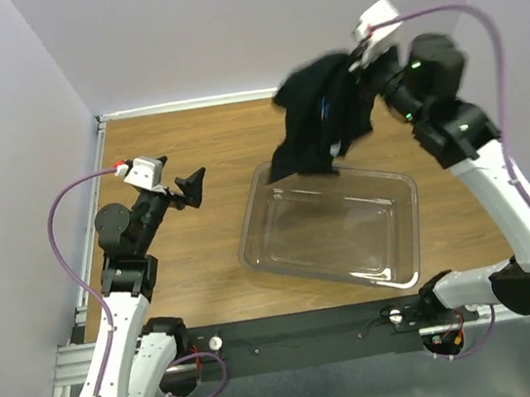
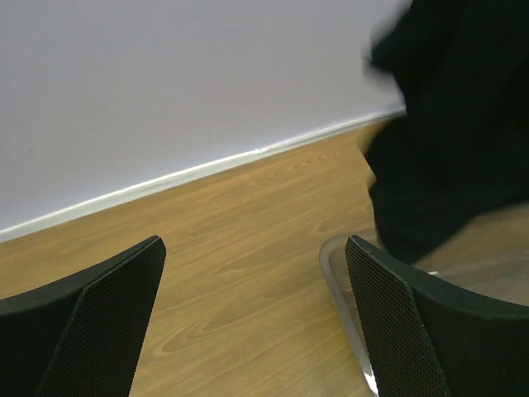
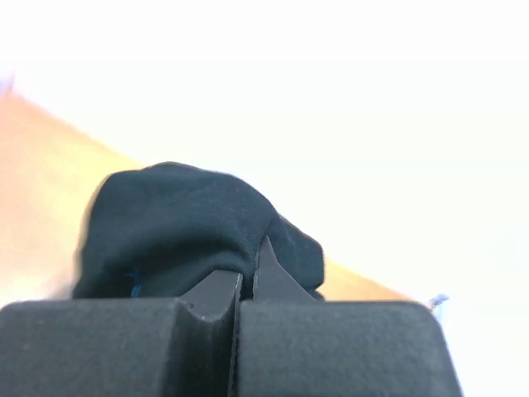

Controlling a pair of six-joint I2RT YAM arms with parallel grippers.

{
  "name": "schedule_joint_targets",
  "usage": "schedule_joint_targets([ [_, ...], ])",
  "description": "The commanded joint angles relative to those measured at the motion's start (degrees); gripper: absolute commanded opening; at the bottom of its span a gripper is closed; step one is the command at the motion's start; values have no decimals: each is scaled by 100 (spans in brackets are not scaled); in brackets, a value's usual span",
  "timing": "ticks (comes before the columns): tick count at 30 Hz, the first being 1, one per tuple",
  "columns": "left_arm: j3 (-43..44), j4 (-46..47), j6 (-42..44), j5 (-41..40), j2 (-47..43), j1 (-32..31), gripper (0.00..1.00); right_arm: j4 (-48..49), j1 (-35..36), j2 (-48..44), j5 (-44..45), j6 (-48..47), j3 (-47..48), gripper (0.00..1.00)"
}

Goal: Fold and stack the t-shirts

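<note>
The black t-shirt [image 1: 318, 122] hung bunched from the right claw [image 3: 248, 277], pinched shut on a fold, above the far rim of the clear bin [image 1: 248, 245], probably to bring it out onto the counter [image 1: 179, 151]. The left claw [image 1: 190, 187] stood wide, empty. The right wrist view alone showed the pinch; the overhead showed the drape.

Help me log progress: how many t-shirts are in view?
1. The t-shirt hangs bunched from the shut right gripper, over the far rim of the clear bin; its folds could hide another.
</note>
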Motion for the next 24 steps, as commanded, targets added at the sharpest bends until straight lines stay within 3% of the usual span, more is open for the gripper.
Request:
schedule_joint_targets([
  [1, 105, 16, -118, 551, 303, -16, 96, 700, -76, 382, 1259, 484, 1519, 1],
  [6, 273, -231, -101, 736, 681, -25, 93, 893, -103, 980, 1383, 272, 2360, 1],
  [11, 282, -267, -101, 833, 717, -60, 92, 1200, -243, 1139, 1366, 175, 1239, 1],
  [15, 291, -267, -92, 877, 734, -104, 92, 1333, -795, 1157, 892, 342, 208, 1],
  [17, 299, -275, -83, 921, 743, -131, 92, 1342, -972, 1139, 681, 413, -205, 16],
  [18, 291, -275, -83, 939, 752, -139, 92, 1333, -1077, 1113, 462, 404, -555, 45],
  [19, 291, -275, -92, 947, 761, -148, 92, 1333, -1113, 1052, 347, 404, -715, 46],
  [20, 291, -284, -92, 991, 804, -166, 92, 1333, -1122, 851, 76, 395, -873, 84],
  [21, 291, -284, -83, 1026, 831, -175, 92, 1333, -1140, 745, -74, 439, -1049, 100],
  [24, 299, -302, -162, 1202, 1050, -236, 92, 1316, -1201, 384, -873, 764, -1594, 100],
])
